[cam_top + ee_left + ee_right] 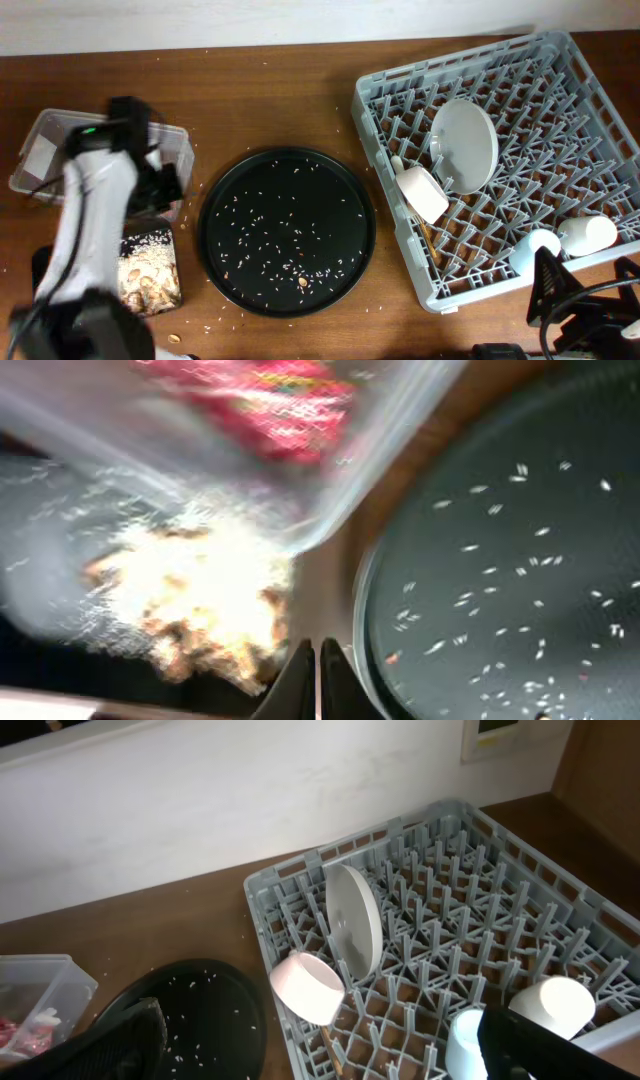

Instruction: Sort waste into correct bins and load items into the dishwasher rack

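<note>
The grey dishwasher rack (pixel 600 110) holds an upright pale plate (pixel 465 145), a tipped white bowl (pixel 422 193) and two small cups (pixel 565 240). A thin wooden chopstick (pixel 330 1045) lies under the bowl. My left gripper (pixel 318 678) is shut and empty. It hangs over the gap between the clear tub (pixel 50 130), the shallow black tray (pixel 45 265) and the round black tray. A red wrapper (pixel 270 400) lies in the tub. Brownish food scraps (pixel 150 270) fill the shallow tray. My right gripper (pixel 315 1025) is open and empty near the rack's front corner.
The large round black tray (pixel 287 232) sits mid-table with scattered rice grains on it. A few crumbs lie on the wooden table beside it. The wall runs along the far edge. The fork is not in view.
</note>
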